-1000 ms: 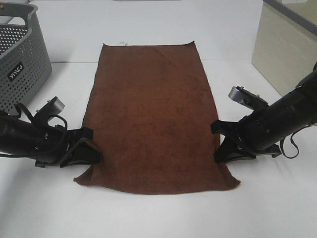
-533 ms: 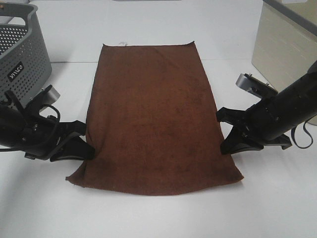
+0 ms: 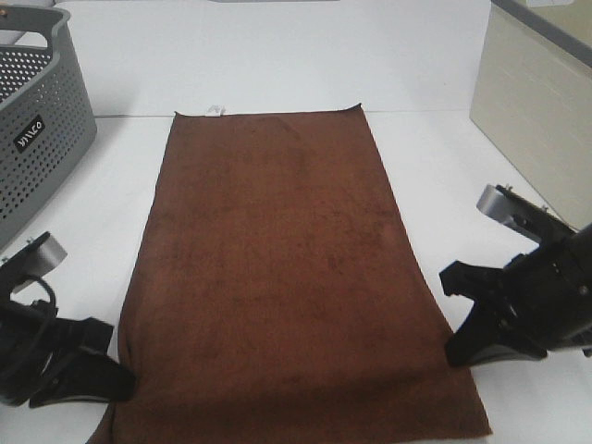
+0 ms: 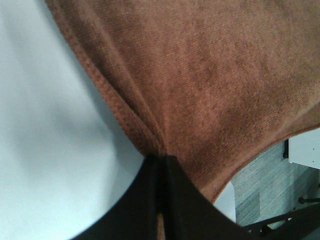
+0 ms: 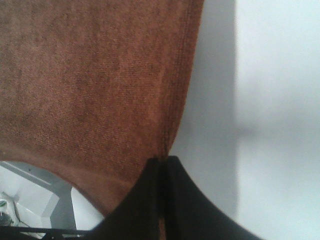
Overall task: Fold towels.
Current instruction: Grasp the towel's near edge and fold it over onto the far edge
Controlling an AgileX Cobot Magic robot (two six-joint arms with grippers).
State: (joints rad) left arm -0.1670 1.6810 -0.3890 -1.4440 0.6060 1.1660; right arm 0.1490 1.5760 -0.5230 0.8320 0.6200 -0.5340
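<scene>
Nearby: grey basket (image 3: 37, 120) far-left, beige box (image 3: 536, 102) far-right; both jaws pinching towel (image 3: 277, 277) edges.

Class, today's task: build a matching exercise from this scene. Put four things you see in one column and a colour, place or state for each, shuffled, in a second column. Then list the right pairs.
Column one:
1. towel
2. basket
3. tag
4. right gripper

Column two:
A. white, at the towel's far edge
B. shut on the towel's right edge
C. grey with holes, at the left of the high view
D. reddish-brown, spread out in the middle

Pairs: 1-D, 2-C, 3-A, 4-B
</scene>
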